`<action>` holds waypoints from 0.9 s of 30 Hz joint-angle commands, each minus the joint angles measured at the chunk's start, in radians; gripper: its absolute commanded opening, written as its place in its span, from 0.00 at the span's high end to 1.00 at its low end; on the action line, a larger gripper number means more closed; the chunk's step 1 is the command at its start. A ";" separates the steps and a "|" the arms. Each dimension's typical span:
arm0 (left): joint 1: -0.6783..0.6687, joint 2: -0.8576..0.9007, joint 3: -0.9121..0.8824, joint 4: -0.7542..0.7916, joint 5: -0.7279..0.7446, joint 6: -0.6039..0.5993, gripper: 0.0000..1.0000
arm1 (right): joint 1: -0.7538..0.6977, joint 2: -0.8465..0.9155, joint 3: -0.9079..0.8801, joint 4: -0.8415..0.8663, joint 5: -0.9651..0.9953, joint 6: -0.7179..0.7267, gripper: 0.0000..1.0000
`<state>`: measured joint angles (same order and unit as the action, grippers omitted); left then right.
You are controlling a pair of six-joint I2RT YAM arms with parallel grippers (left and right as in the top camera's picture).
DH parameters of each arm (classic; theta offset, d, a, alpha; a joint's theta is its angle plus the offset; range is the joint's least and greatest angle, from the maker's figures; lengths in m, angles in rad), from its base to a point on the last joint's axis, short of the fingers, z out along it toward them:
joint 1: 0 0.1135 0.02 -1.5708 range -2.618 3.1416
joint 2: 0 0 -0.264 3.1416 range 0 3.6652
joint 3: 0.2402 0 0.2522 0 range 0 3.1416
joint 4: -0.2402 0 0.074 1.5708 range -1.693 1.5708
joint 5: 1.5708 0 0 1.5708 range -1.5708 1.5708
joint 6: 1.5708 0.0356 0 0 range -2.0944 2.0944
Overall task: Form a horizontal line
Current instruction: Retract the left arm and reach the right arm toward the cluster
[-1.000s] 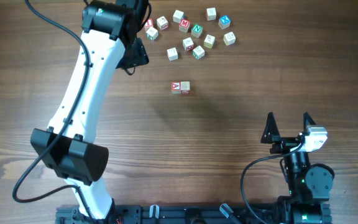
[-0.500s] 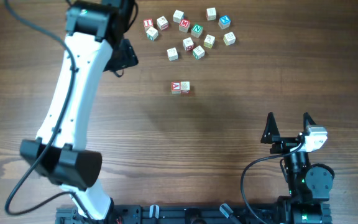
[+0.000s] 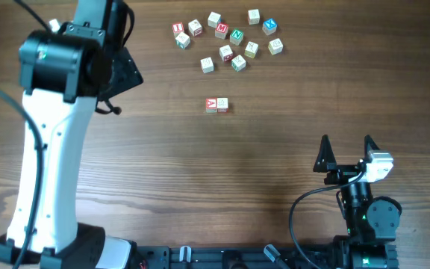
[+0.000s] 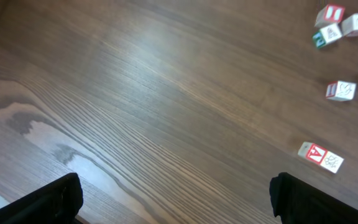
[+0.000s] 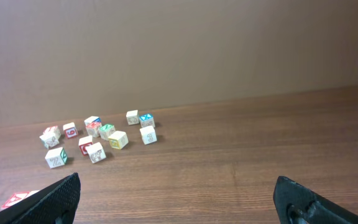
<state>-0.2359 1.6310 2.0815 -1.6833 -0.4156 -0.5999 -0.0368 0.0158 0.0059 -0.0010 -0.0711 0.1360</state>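
Observation:
The horizontal line (image 3: 216, 105) is two pale cubes touching side by side at mid table, the left one with a red "A". It also shows in the left wrist view (image 4: 320, 157), and its A cube sits at the bottom left edge of the right wrist view (image 5: 18, 198). My left gripper (image 4: 179, 200) is open and empty over bare wood, well left of the line; in the overhead view the arm (image 3: 114, 71) hides its fingers. My right gripper (image 3: 346, 149) is open and empty near the front right, also seen in its own wrist view (image 5: 179, 200).
A loose cluster of several letter cubes (image 3: 226, 33) lies at the back of the table, behind the line. It also shows in the left wrist view (image 4: 340, 25) and the right wrist view (image 5: 95, 137). The left arm's white link (image 3: 43, 164) spans the left side.
My left arm has swung left, away from the cube cluster, with nothing in its gripper. The cubes and the right arm have not moved.

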 commanded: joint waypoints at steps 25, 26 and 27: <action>0.005 -0.380 -0.660 0.277 -0.102 -0.124 0.00 | -0.007 0.010 0.001 0.130 -0.214 0.521 0.00; 0.005 -0.380 -0.688 0.296 -0.102 -0.129 0.00 | -0.007 0.019 0.008 0.133 -0.226 0.522 0.00; 0.005 -0.380 -0.715 0.314 -0.103 -0.141 0.00 | -0.007 0.033 0.019 0.130 -0.226 0.522 0.00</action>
<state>-0.2359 1.2705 1.4536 -1.4128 -0.4908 -0.6987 -0.0368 0.0189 0.0063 0.1219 -0.1898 0.5747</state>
